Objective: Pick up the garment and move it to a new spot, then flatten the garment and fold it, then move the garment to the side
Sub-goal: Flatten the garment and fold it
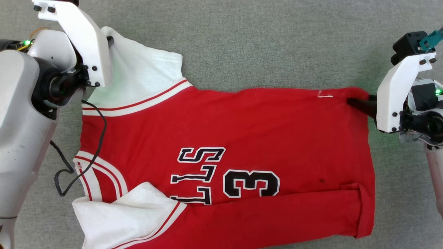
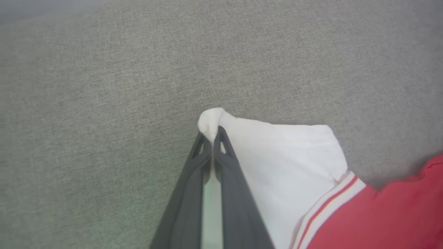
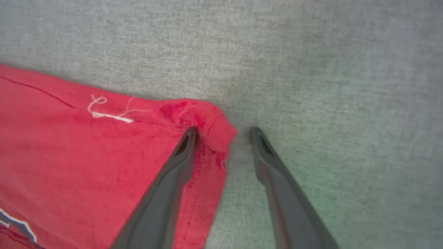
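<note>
Left end effector (image 2: pixel 211 135) is pressed tight together, pinching the tip of the white sleeve (image 2: pixel 277 155), up at the upper left of the head view. Right end effector (image 3: pixel 224 130) stands spread at the upper right: one finger (image 3: pixel 173 173) lies on the red hem corner, the other is down on the grey surface (image 3: pixel 311 69) just beside it, and the corner sits between them, not gripped. Now the garment (image 1: pixel 225 131): it lies flat across the middle of the head view, collar end left, hem right, lower edge folded up over itself. Second white sleeve (image 1: pixel 128 214) at lower left. Black lettering and a 3 (image 1: pixel 251 183) low in the centre. A loose white thread (image 1: pixel 325 95) near the upper right corner, and a tiny dark spot (image 1: pixel 322 180) at lower right.
</note>
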Available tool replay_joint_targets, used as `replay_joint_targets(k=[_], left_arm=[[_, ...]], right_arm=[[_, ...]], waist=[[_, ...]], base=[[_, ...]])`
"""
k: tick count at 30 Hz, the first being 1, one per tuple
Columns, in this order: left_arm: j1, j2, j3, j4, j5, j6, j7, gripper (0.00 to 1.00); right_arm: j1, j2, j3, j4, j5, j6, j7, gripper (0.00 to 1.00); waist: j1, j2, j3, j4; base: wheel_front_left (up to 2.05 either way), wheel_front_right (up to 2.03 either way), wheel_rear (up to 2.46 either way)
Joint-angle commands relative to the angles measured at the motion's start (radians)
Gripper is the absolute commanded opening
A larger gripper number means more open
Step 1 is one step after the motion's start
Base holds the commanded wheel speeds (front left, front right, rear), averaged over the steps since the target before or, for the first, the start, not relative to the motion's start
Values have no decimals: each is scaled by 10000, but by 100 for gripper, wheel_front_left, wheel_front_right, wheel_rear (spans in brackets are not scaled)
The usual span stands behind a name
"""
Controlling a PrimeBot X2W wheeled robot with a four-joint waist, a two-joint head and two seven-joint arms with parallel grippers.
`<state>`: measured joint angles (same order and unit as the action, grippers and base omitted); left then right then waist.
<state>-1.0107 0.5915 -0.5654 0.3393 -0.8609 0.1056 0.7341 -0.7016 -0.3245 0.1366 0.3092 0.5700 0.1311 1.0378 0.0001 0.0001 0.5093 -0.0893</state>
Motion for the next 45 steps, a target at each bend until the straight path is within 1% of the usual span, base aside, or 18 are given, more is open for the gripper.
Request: replay_joint_targets(k=[1, 4, 8, 11, 14, 19, 26, 29, 31, 32, 33, 34, 35, 36, 37, 40, 44, 45], left_arm=[[91, -11, -5, 17, -1, -45, -83, 0], [205, -32, 15, 94, -11, -98, -280, 0], [486, 54, 200, 53, -101, -145, -774, 0], [1066, 180, 441, -133, -279, -127, -1271, 0], [1871, 382, 716, -465, -467, -15, -1773, 0], [3751, 678, 1074, -1280, -792, 328, -2598, 0], [7088, 760, 1636, -2585, -1536, 1191, -3643, 0], [8375, 705, 1692, -2956, -1827, 1380, -3909, 0], [9112, 545, 1666, -3106, -2040, 1466, -4055, 0], [9400, 524, 1632, -3120, -2051, 1513, -4115, 0], [9673, 432, 1555, -3138, -2157, 1491, -4108, 0], [9874, 325, 1485, -3144, -2233, 1442, -4124, 0], [10034, 264, 1439, -3101, -2256, 1453, -4180, 32], [10168, 212, 1383, -3032, -2285, 1471, -4192, 85], [10302, 139, 1330, -2955, -2293, 1455, -4243, 100], [10578, -63, 1326, -2890, -2282, 1394, -4594, 100], [10717, -11, 1307, -3135, -1681, 1477, -5354, 100], [10717, -11, 1307, -3135, -1681, 1477, -5354, 100]], right_arm=[[596, 348, 333, 603, -105, -8, 311, 0], [344, 294, 260, 523, -124, -6, 159, 0], [-36, 118, 207, -29, -168, -8, -608, 0], [121, 8, 247, -437, -177, -8, -1099, 0], [519, -128, 288, -779, -245, -8, -1517, 0], [1707, -142, 86, -1110, -168, -8, -2110, 0], [3957, 52, -578, -1328, -135, -8, -2499, 0], [4889, 234, -859, -1299, -170, -8, -2691, 0], [5409, 368, -1061, -1214, -136, -8, -2887, 0], [5615, 333, -1108, -1183, -261, -8, -3041, 0], [5804, 382, -1142, -1121, -264, -8, -3211, 0], [5978, 468, -1191, -1027, -223, -8, -3392, 35], [6134, 456, -1186, -926, -319, -8, -3583, 100], [6263, 413, -1124, -867, -402, -8, -3779, 100], [6363, 468, -1102, -784, -329, -8, -4008, 100], [6609, 536, -1043, -646, -198, -8, -4543, 100], [6946, 347, -1074, -1002, -32, -8, -4884, 100], [6946, 347, -1074, -1002, -32, -8, -4884, 100]], waist=[[-1, -1, -61, 18], [-1, -1, -203, 30], [-1, -1, -569, -25], [-1, -1, -1030, -48], [-1, -1, -1602, 17], [-1, -1, -2710, 334], [-1, -1, -3844, 730], [-1, -1, -4131, 808], [-1, -1, -4268, 828], [-1, -1, -4322, 831], [-1, -1, -4368, 826], [-1, -1, -4392, 820], [-1, -1, -4427, 806], [-1, -1, -4464, 793], [-1, -1, -4503, 772], [-1, -1, -4652, 675], [-1, -1, -4845, 581], [-1, -1, -4845, 581]], base=[[0, 0, 0], [0, 0, 0], [0, 0, 0], [0, 0, 0], [0, 0, 0], [0, 0, 0], [0, 0, 0], [0, 0, 0], [0, 0, 0], [0, 0, 0], [0, 0, 0], [0, 0, 0], [0, 0, 0], [0, 0, 0], [0, 0, 0], [0, 0, 0], [0, 0, 0], [0, 0, 0]])
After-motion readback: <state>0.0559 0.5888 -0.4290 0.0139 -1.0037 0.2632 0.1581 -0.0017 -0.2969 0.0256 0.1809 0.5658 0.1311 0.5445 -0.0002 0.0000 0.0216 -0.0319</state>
